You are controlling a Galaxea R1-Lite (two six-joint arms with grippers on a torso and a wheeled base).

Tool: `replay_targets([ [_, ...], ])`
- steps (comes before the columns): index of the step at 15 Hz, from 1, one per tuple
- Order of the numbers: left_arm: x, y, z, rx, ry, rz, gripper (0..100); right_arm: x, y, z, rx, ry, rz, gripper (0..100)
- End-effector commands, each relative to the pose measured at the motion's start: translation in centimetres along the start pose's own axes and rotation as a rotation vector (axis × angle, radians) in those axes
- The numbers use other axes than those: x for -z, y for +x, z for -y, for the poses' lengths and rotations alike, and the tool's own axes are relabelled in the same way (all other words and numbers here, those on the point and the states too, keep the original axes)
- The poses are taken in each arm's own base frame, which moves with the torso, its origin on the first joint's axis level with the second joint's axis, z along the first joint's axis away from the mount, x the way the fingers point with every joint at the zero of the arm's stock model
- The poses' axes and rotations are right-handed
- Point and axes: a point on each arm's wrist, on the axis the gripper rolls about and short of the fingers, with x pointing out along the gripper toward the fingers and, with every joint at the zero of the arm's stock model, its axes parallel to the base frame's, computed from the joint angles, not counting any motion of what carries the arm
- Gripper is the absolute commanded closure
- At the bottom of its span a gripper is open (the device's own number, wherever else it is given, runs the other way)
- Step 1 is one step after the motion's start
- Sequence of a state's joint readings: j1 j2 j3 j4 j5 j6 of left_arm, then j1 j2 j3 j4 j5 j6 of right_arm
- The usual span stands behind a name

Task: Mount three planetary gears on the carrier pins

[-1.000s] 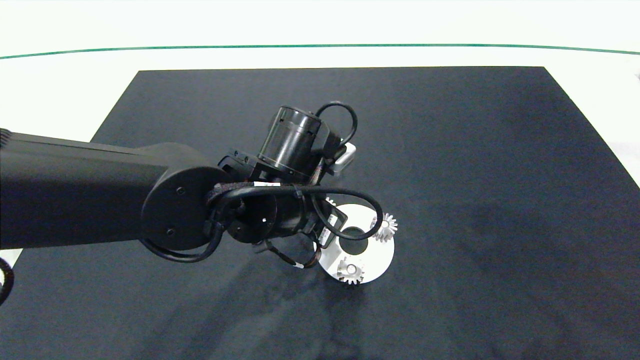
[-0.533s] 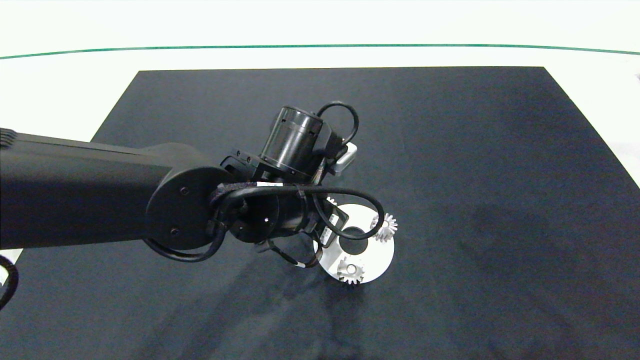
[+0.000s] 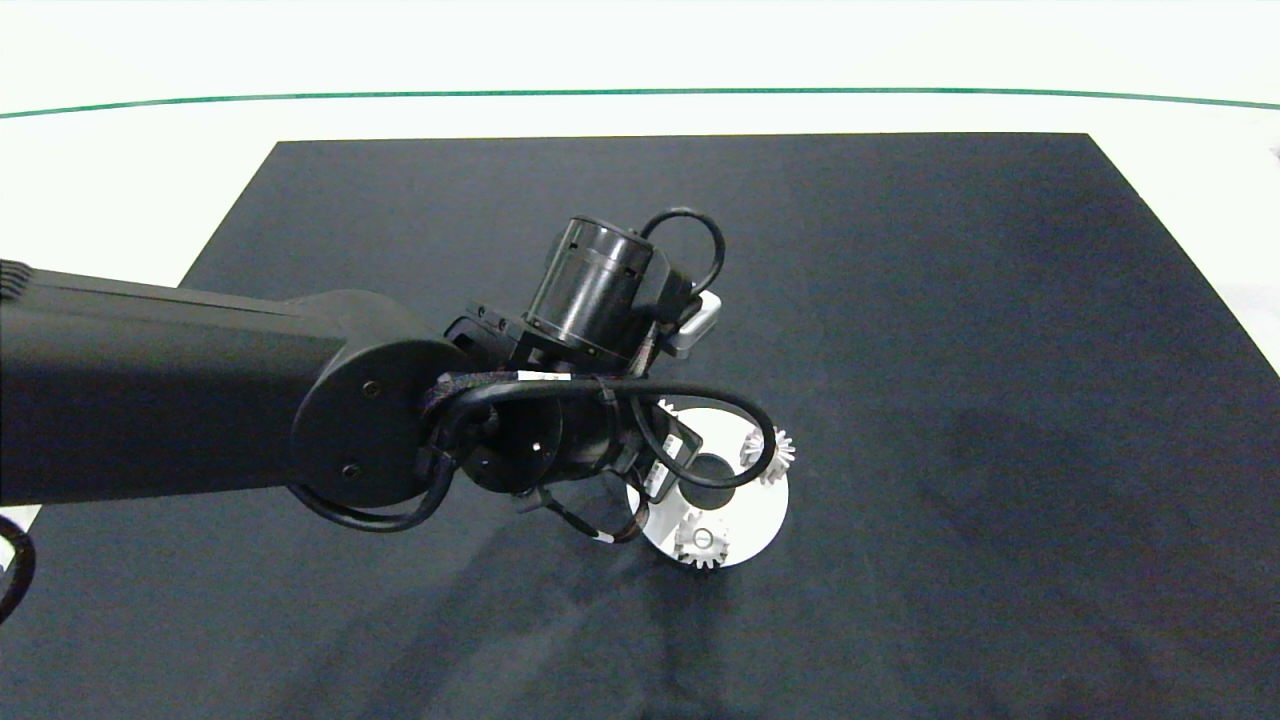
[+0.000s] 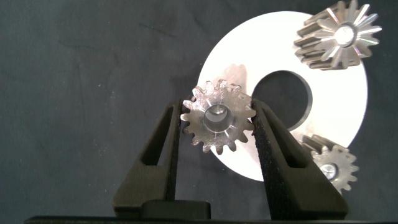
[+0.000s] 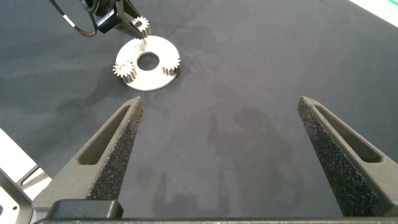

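Head view: the left arm [image 3: 300, 400] reaches over the disc [image 3: 750, 515], which carries two gears [image 3: 700, 541].

Left wrist view: the left gripper [image 4: 216, 124] clamps the third gear [image 4: 217, 118] above the disc.

Right wrist view: the right gripper [image 5: 221, 134] hangs spread wide, well apart from the disc.

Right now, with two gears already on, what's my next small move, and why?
Probably ease the left gripper straight down. Its third gear hangs above the disc, apparently over the last free pin, while the other gears are seated.
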State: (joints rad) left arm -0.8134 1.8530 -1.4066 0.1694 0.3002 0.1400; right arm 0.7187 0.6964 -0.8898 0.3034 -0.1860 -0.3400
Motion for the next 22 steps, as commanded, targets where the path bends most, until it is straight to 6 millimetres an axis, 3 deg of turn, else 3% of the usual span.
replay_targets([
  [1, -0.2, 0.1, 0.2, 0.001, 0.004, 0.004, 87, 0.0, -0.1, 0.0, 0.001, -0.002, 0.002, 0],
  [22, 0.0, 1.1, 0.4, 0.000, 0.009, -0.010, 87, 0.0, -0.1, 0.0, -0.001, -0.002, 0.001, 0],
])
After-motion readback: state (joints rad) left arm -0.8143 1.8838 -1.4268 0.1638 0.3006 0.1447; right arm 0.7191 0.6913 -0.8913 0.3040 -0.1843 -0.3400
